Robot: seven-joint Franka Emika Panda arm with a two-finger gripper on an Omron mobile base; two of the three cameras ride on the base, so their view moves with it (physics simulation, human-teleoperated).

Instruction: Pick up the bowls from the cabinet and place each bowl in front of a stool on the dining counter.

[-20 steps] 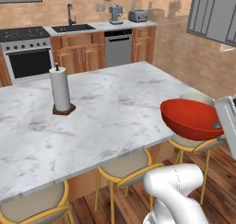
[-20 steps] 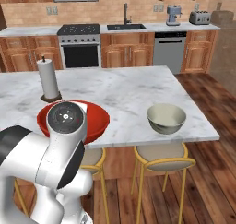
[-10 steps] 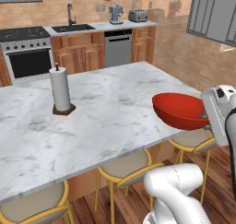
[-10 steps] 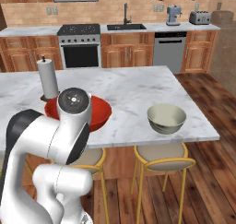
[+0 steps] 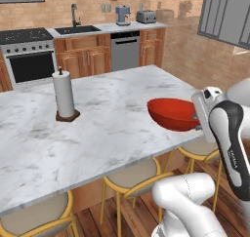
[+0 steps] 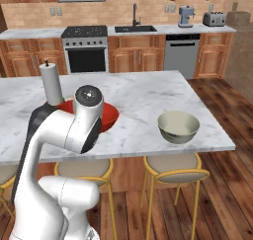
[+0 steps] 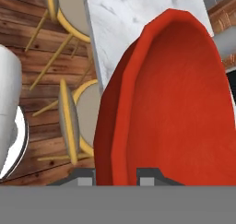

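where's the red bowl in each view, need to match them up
Left base view: red bowl right of centre, at the dining counter near edge.
Right base view: left of centre, partly behind the arm.
Hand view: centre and right, rim between the fingertips.
Shared landmark: paper towel roll.

Brick walls (image 6: 123, 14), wood-plank floor (image 6: 227, 199), wooden base cabinets (image 6: 138, 59), steel oven (image 6: 86, 54).

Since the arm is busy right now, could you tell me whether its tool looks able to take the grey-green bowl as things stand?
Probably not yet: the tool is clamped on the red bowl's rim. The grey-green bowl itself sits unobstructed on the dining counter.
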